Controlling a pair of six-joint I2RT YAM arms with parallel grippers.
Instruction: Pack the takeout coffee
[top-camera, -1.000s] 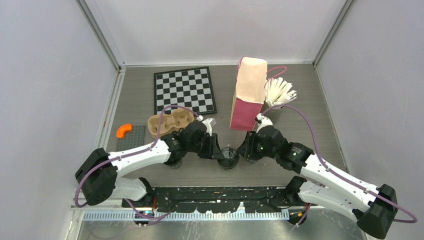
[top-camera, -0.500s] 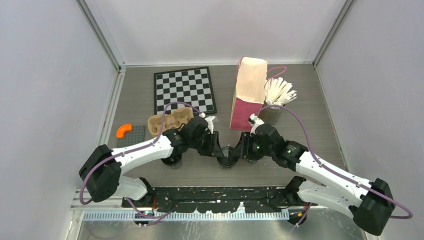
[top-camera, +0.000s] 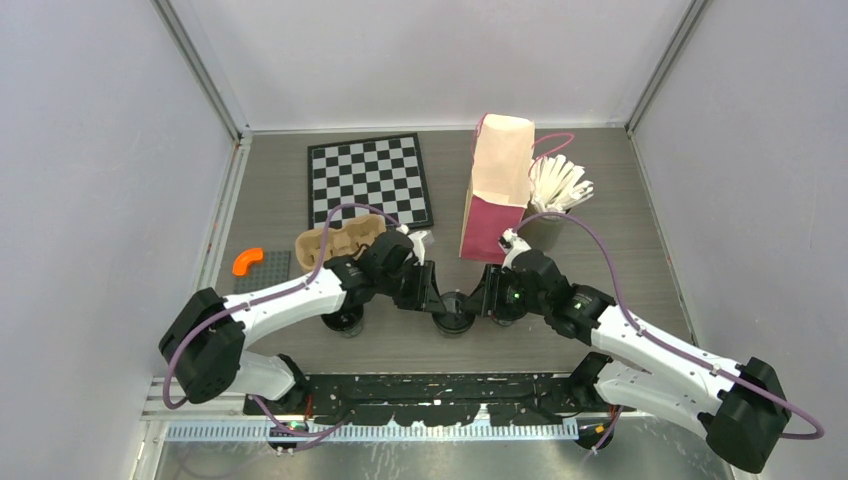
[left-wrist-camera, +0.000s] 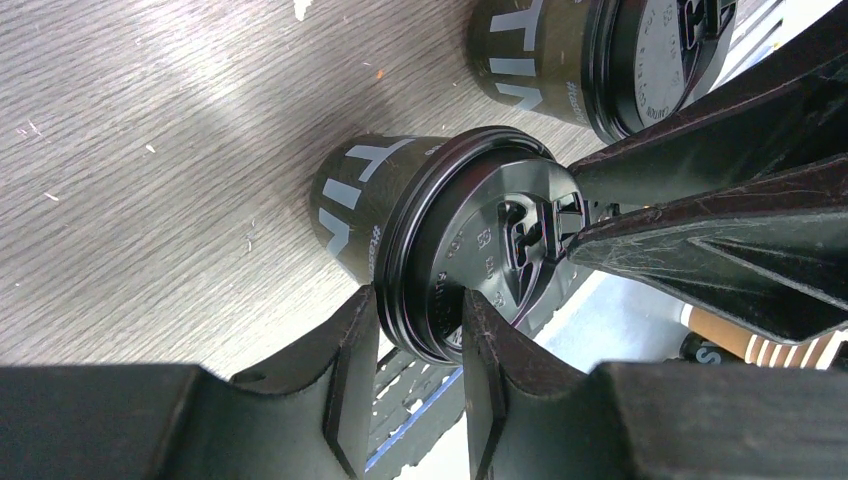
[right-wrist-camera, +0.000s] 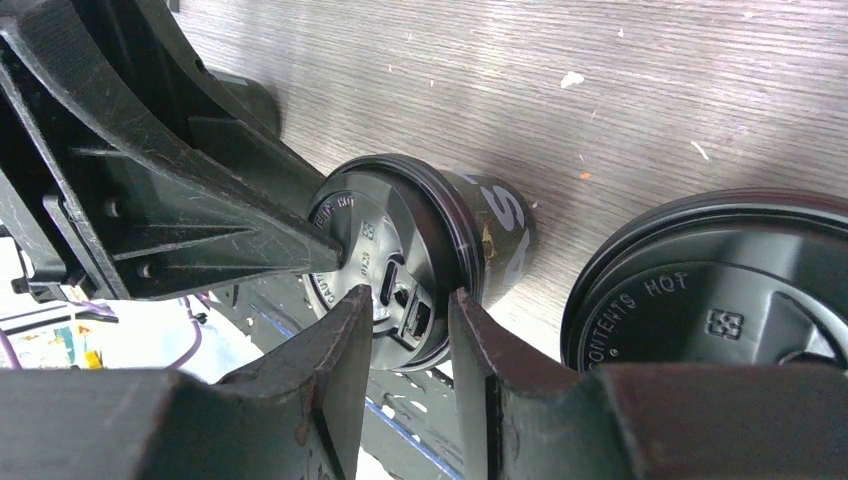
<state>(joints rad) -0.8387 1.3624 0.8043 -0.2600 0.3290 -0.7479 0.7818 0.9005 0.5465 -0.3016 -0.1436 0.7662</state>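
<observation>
Top view: both arms are meeting low at frame centre, just below the upright paper bag. A small black cup is standing on the table between the two grippers, and a black lid is sitting on it.

The left gripper is sitting at the cup's left side with its fingers partly closed and straddling the lid's rim. One finger is pressing the outside of the rim and the other is lying on the lid top, so it is gripping the lid edge. The right gripper is sitting on the same lid from the right, its fingers narrow and lying either side of the rim. Cannot tell if they are pinching it or only bracketing it. The two grippers' fingers are lying close together over the lid.

The second cup, also lidded, is filling the lower right of the right wrist view. It is standing just beside the first cup with a strip of table showing between them, and nothing is holding it.

The brown pulp tray is lying at centre left behind the left arm. The chessboard is lying above the tray. The grey cup of white sticks is standing just right of the bag. Neither black cup is in the bag or the tray
</observation>
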